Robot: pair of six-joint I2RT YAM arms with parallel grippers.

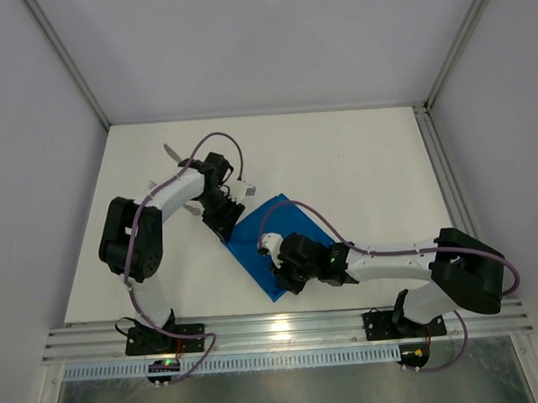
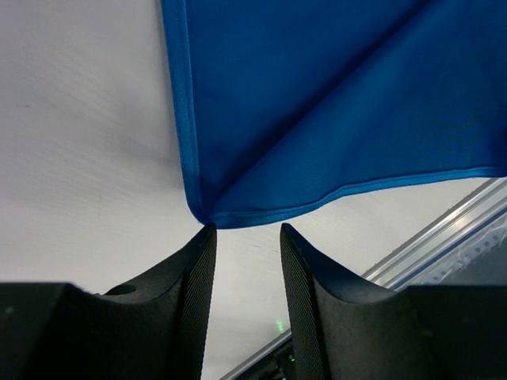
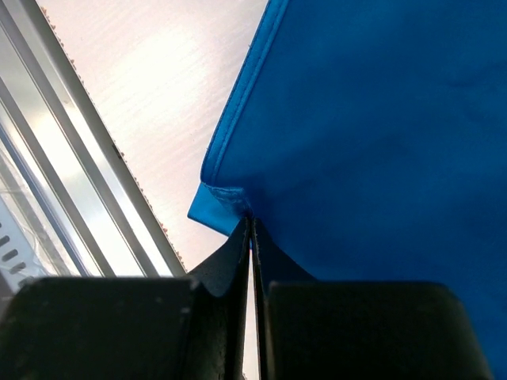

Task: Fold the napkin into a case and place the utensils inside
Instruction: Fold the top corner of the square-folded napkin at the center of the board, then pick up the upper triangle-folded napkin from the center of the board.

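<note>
Closest to the top camera runs a metal rail (image 1: 285, 332) along the table's near edge, with both arm bases bolted to it. Just beyond it, the right arm reaches leftward, and the right gripper (image 1: 280, 278) sits over the near end of the napkin (image 1: 253, 237). From the right wrist, that gripper (image 3: 252, 226) has its jaws pressed together with no gap, the tips pinching the blue cloth (image 3: 380, 119) at its hem beside a corner. A small flap of that corner is turned up just left of the tips.

On the white table (image 1: 357, 161), between the two arms, the napkin lies as a folded oblong set diagonally. Its near end points at the rail and its far end lies toward the middle of the table.

Farther back, the left gripper (image 1: 228, 226) hangs at the cloth's left edge. In the left wrist view, its jaws (image 2: 245, 229) stand partly apart with bare table showing between them. A folded corner of the cloth (image 2: 317, 95), two layers visible, lies right at the fingertips but is not clamped.

Beyond the left arm, a slim silvery utensil (image 1: 173, 153) lies on the table, well apart from the cloth. Whether it is the knife or the fork cannot be told.
</note>
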